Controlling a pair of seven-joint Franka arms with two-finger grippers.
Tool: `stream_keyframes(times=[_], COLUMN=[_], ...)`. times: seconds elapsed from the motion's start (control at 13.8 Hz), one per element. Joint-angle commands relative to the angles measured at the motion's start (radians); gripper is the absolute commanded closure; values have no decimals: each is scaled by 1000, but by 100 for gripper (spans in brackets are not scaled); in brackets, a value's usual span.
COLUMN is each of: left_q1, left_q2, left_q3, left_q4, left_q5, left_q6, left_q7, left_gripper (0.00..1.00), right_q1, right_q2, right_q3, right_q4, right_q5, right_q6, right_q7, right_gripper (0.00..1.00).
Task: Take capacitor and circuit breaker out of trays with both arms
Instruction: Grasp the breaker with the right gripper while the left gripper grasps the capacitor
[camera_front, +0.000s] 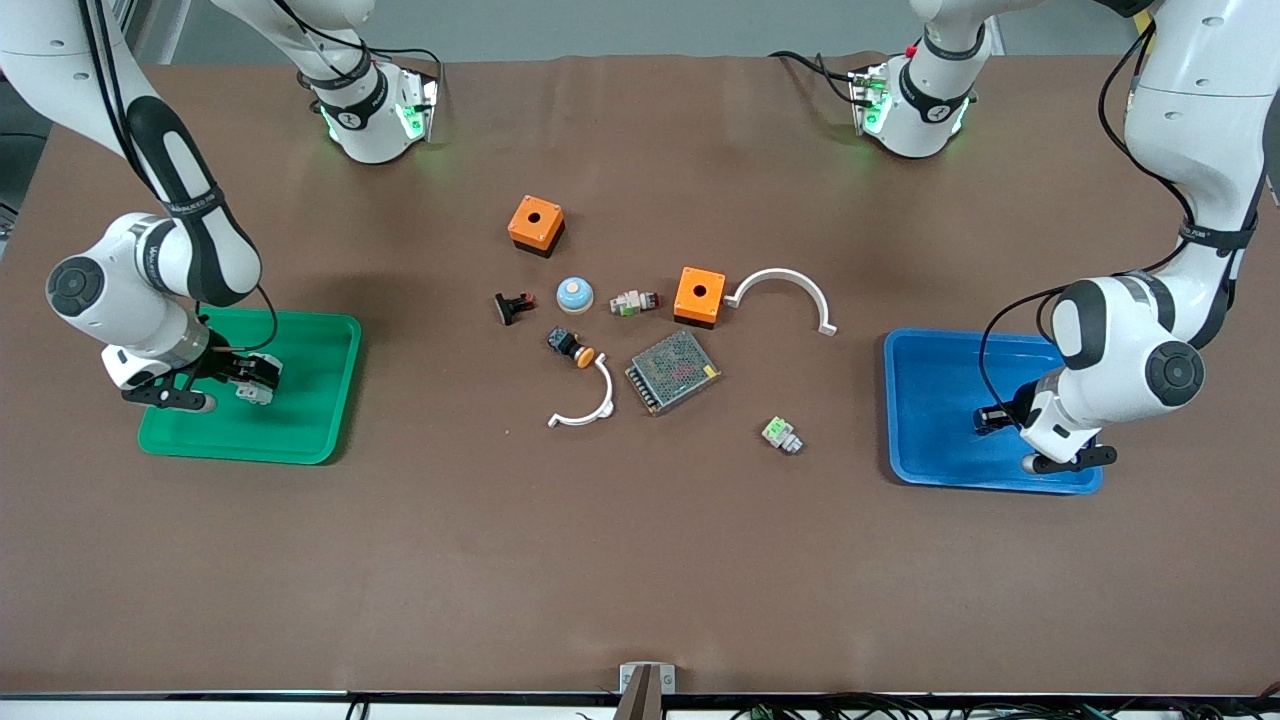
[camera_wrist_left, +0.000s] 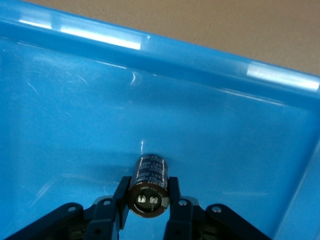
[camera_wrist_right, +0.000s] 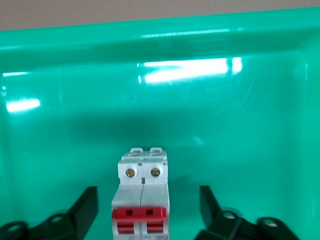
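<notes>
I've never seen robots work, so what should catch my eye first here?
Two bright trays at the table's ends. Over the blue tray, the left gripper pinches the capacitor. In the green tray the breaker sits between the right gripper's open fingers. Small parts, including orange boxes, lie scattered mid-table.

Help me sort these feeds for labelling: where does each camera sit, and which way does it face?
Front: high across the table, facing both arms; left gripper over the blue tray, right gripper over the green tray.
Left wrist: looks into the blue tray; fingers pinch the capacitor.
Right wrist: looks into the green tray; open fingers flank the breaker.
Each wrist view shares its tray with the front.
</notes>
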Motion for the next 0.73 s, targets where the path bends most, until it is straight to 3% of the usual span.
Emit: stream_keyframes(times=[0.0, 0.07, 0.15, 0.29, 0.51, 0.65], left_q1=[-46, -77, -104, -161, -273, -359], left_q2=[-63, -90, -107, -136, -143, -115], left_q3=[-4, -5, -8, -25, -42, -42], left_q4=[1, 1, 2, 1, -2, 1], left_q5=[16, 16, 16, 15, 15, 15], left_q6=[-11, -33, -59, -85, -102, -91], left_q7=[-95, -134, -171, -291, -532, -670], left_gripper=[100, 100, 100, 100, 100, 100], right_q1=[-14, -14, -8, 42, 134, 220], right_q2=[-19, -20, -25, -52, -83, -88], right_q3=[14, 14, 15, 21, 23, 35], right_q4=[-26, -20, -5, 55, 185, 210], right_q5=[-14, -14, -14, -14, -2, 38], right_q6=[-10, -19, -31, -133, -394, -442], right_q7=[-3, -6, -6, 10, 68, 73], right_gripper=[87, 98, 100, 100, 100, 100])
